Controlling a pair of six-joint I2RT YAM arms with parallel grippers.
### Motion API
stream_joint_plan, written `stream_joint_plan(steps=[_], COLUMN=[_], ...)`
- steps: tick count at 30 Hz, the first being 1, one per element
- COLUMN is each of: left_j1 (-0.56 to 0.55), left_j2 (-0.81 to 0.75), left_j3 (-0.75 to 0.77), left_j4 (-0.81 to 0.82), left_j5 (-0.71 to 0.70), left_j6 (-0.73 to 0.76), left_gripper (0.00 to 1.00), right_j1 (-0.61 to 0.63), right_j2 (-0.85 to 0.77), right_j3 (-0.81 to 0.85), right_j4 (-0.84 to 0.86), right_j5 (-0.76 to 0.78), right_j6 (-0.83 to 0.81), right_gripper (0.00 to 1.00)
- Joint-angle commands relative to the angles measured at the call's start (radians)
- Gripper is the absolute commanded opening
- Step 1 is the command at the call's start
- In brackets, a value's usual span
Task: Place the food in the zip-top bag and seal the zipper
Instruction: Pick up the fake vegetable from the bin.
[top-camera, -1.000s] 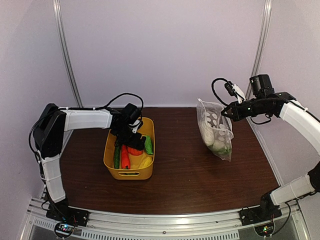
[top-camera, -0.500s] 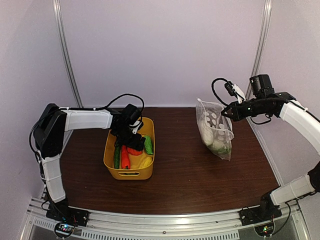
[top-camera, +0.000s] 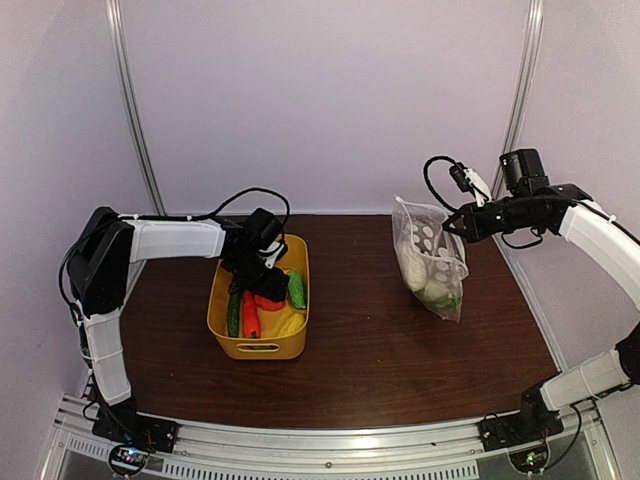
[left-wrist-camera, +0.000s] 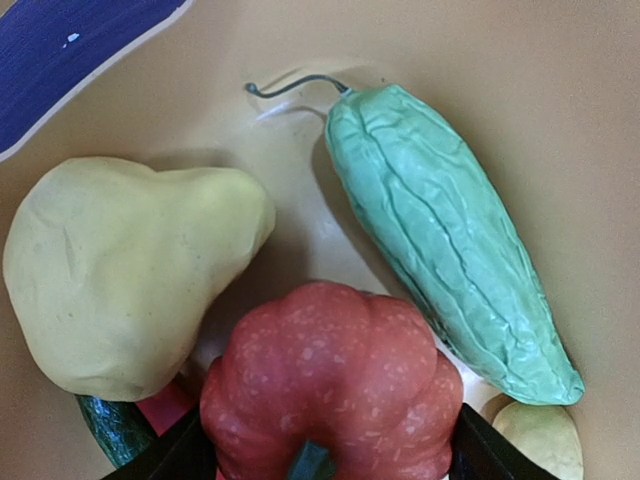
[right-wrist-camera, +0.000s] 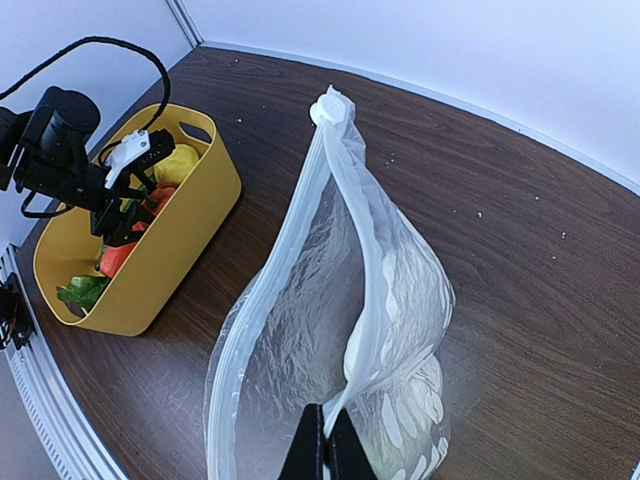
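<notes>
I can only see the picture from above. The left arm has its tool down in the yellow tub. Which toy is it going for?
Observer: The left wrist camera shows the left tool straddling the orange pumpkin.
Operator: Is the bag on the right open?
Observer: Yes. The right wrist camera looks into the zip-top bag: its mouth gapes, the zipper unsealed.
Operator: How is it held?
Observer: The right tool is shut on one edge of the mouth.
</notes>
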Motion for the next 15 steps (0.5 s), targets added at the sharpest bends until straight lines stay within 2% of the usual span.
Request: stream_joint_plan(steps=[1, 11, 15], left_j1=[0.003, 0.003, 0.003], left_j2=[-0.009, -0.133, -0.177], left_j3=[0.012, 0.041, 0.078], left_j4=[-0.011, -0.063, -0.086], left_j5=[0.017, -0.008, -0.014], left_j6=[0.021, 0.025, 0.034], left_gripper=[0.65, 0.56, 0.49], right_j1=[-0.007, -0.010, -0.010], right_j2=[-0.006, -0.001, 0.005], right_j3=[0.003, 0.004, 0.006], right_j4=[0.003, 0.005, 0.006], right_j5=[0.010, 0.012, 0.013], right_j6=[-0.007, -0.009, -0.009], right_gripper=[0.00, 0.00, 0.00])
